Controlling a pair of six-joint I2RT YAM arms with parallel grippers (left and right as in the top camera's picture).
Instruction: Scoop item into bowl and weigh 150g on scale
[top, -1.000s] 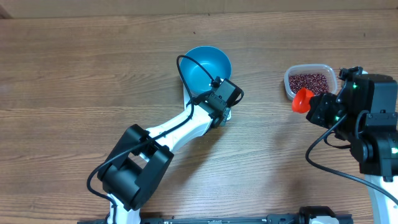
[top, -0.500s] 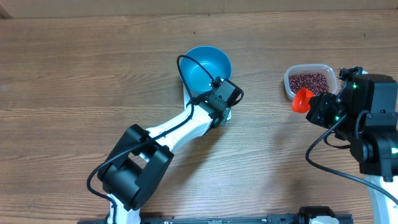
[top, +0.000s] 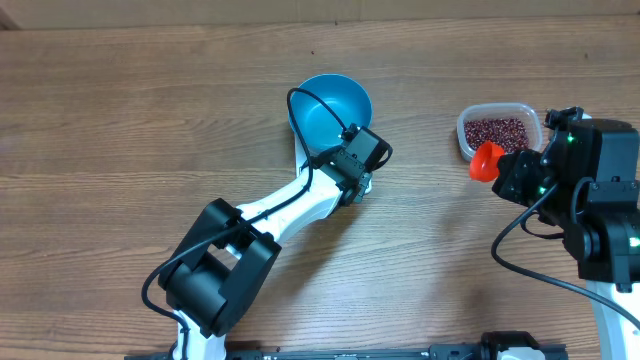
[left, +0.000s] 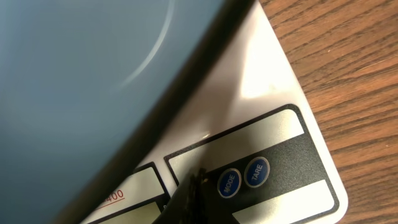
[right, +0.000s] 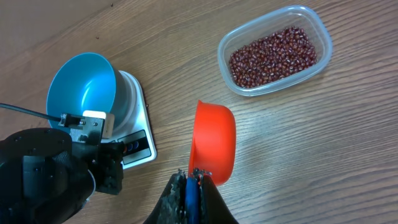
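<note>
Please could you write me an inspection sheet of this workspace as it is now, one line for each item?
Surface: wooden table, no loose beans seen on it.
Job's things: blue bowl empty, standing on the white scale; beans all in the clear tub.
Clutter: nothing seen.
Grippers: left gripper jaws shut, tip over the scale's front panel beside the MODE button; right gripper jaws shut on the orange scoop.
Cables: black cable arcs over the bowl's rim; another loops by the right arm.
Surroundings: plain tan strip beyond the table's far edge.
</note>
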